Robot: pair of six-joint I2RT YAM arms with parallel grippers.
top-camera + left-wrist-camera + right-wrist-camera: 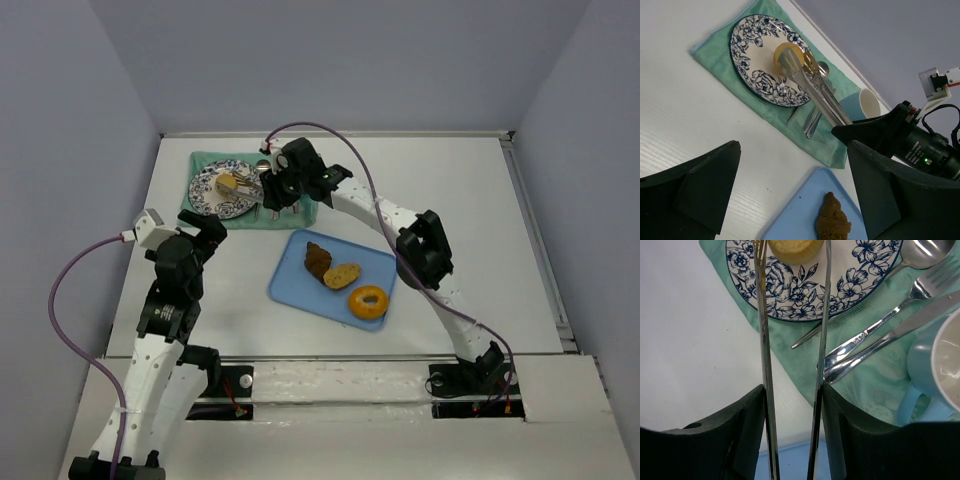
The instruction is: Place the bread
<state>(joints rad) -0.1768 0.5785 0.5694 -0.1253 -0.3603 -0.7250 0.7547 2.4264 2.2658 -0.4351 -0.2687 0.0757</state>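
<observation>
The bread (pixel 228 184) is a small golden-tan bun lying on the blue-flowered plate (pixel 205 187) at the back left. My right gripper (pixel 283 190) is half open around metal tongs (pixel 252 187). In the right wrist view the gripper (pixel 792 395) holds the two tong arms (pixel 763 340), whose tips stand on either side of the bread (pixel 795 247) over the plate (pixel 805 295). I cannot tell if the tips touch it. The left wrist view shows the tongs (pixel 815 92) lying over the bread (pixel 785 55). My left gripper (pixel 205 230) is open and empty above bare table (pixel 792 165).
The plate sits on a green cloth (pixel 240 218) with a fork, spoon and knife (pixel 875 340) and a blue cup (pixel 940 360). A blue tray (pixel 300 290) in the middle holds a brown pastry (pixel 317 260), an oval slice (pixel 342 275) and an orange bagel (pixel 368 301).
</observation>
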